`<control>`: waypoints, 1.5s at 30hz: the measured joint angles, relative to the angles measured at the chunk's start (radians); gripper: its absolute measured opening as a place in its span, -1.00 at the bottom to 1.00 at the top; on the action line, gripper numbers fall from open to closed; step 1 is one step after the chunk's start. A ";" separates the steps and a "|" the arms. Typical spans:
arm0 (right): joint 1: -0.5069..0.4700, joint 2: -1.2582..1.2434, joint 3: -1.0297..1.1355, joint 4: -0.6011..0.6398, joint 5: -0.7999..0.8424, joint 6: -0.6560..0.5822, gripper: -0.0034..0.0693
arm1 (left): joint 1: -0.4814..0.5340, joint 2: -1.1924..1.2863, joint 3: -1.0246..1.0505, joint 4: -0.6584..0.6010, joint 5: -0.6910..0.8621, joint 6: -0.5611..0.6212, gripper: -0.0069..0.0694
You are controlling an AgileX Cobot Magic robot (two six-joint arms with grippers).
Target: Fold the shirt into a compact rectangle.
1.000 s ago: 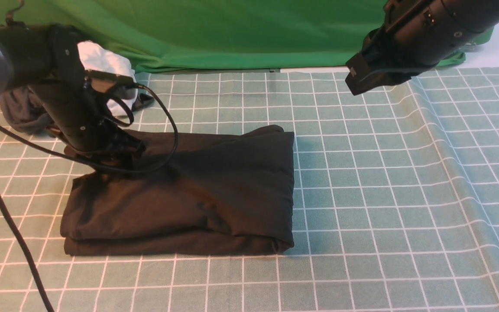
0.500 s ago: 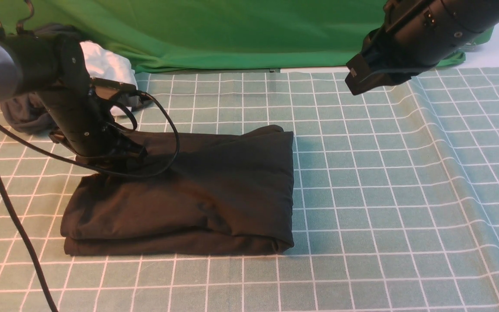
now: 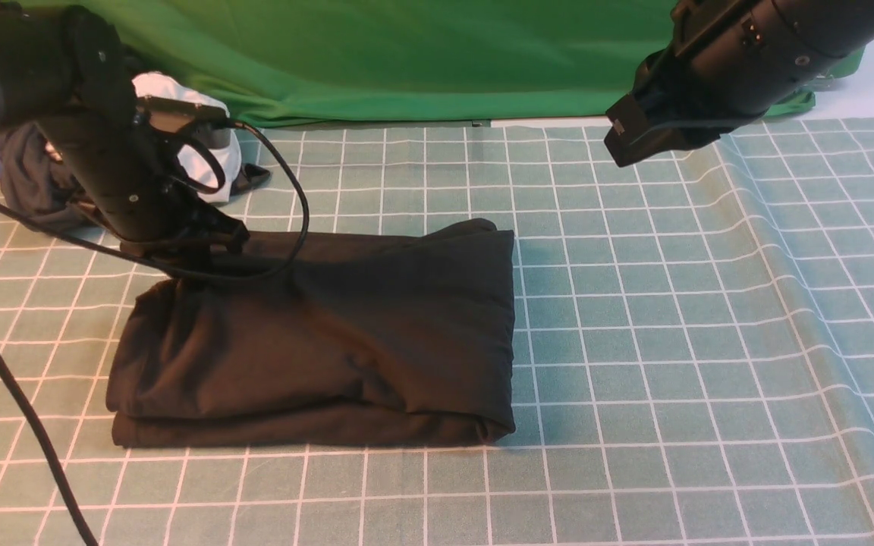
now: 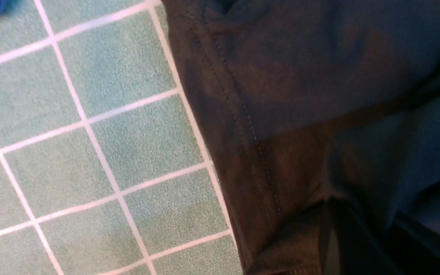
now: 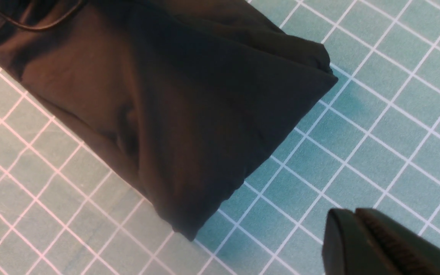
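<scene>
Shirt [image 3: 315, 341] lay in lower-centre of the front view on the checked table cloth [image 3: 672, 341], already doubled over into a thick, roughly rectangular bundle. Near edge showed two stacked layers, lined up fairly well. Right edge ran straight. No sleeves or loose tails seen sticking out. No chest print or neck tag visible from any view.

Far left corner of the bundle was not lying flat: cloth there rose up into a peak under the left gripper [image 3: 194, 262], with diagonal tension folds running down from it toward the near edge. Judged the fold to be mostly done; what seemed left was one more fold-over or a tidy of that raised corner, then release.

Left gripper: jaws together, pinching the shirt at that lifted corner. Left wrist view showed dark cloth and a stitched hem, fabric bunching toward the dark finger [image 4: 342, 244] at the bottom edge of the frame.

Right gripper [image 5: 357, 236]: jaws pressed together, holding nothing, hanging well above the table in the upper right, apart from the shirt.

Farther back, upper left: a white garment [image 3: 202, 144] and a dark grey garment [image 3: 27, 182], behind the left arm. Green backdrop [image 3: 407, 61] beyond.
</scene>
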 joint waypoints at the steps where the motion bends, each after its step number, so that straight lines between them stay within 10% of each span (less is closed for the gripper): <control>1: 0.000 0.000 0.000 0.001 0.000 0.000 -0.84 | 0.010 0.000 0.000 -0.003 -0.007 0.000 -0.79; 11: 0.000 0.000 0.000 0.003 0.000 0.000 -0.84 | 0.058 0.000 0.000 -0.047 -0.070 0.004 -0.74; 26: 0.000 0.000 0.000 0.023 0.010 -0.009 -0.82 | 0.058 -0.037 -0.015 0.205 -0.062 -0.155 0.17; 31: 0.000 0.000 0.000 0.024 0.010 -0.012 -0.81 | 0.058 -0.053 -0.037 0.056 -0.023 -0.190 -0.06; 36: 0.000 0.000 0.000 0.031 0.010 -0.012 -0.80 | 0.038 -0.029 -0.037 -0.177 0.035 -0.089 -0.71; 45: 0.000 0.000 0.000 0.050 0.010 -0.027 -0.80 | 0.018 0.104 -0.037 -0.146 0.084 -0.072 -0.79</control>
